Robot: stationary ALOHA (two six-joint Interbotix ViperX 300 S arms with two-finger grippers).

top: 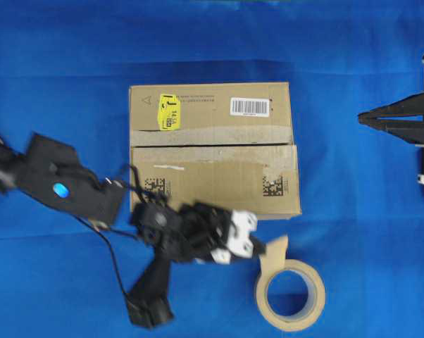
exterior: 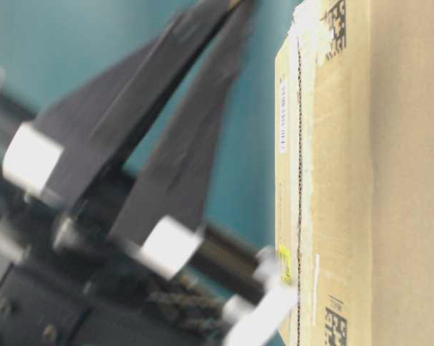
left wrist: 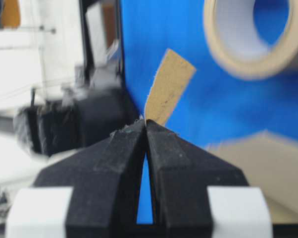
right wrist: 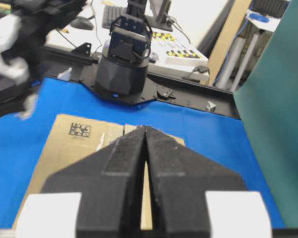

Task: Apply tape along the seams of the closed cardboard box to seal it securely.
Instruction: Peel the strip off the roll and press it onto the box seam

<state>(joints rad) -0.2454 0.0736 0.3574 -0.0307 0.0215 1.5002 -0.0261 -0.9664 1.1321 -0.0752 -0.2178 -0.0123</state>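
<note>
The cardboard box (top: 219, 179) lies closed at the middle of the blue cloth, and its seam (top: 212, 146) runs left to right between pale torn strips. In front of its near right corner, my left gripper (top: 263, 246) is shut on the end of a tan strip of tape (top: 277, 248) that is separate from the roll (top: 289, 294). In the left wrist view the tape (left wrist: 169, 89) rises from the closed tips of the left gripper (left wrist: 145, 123). My right gripper (top: 361, 117) hangs shut and empty at the right edge, pointing at the box (right wrist: 74, 144).
The wide tan roll (left wrist: 248, 39) lies flat on the cloth just in front of the box's right corner. The left arm's cables (top: 110, 246) trail across the cloth at the front left. The table-level view shows the box side (exterior: 390, 180) behind blurred black fingers.
</note>
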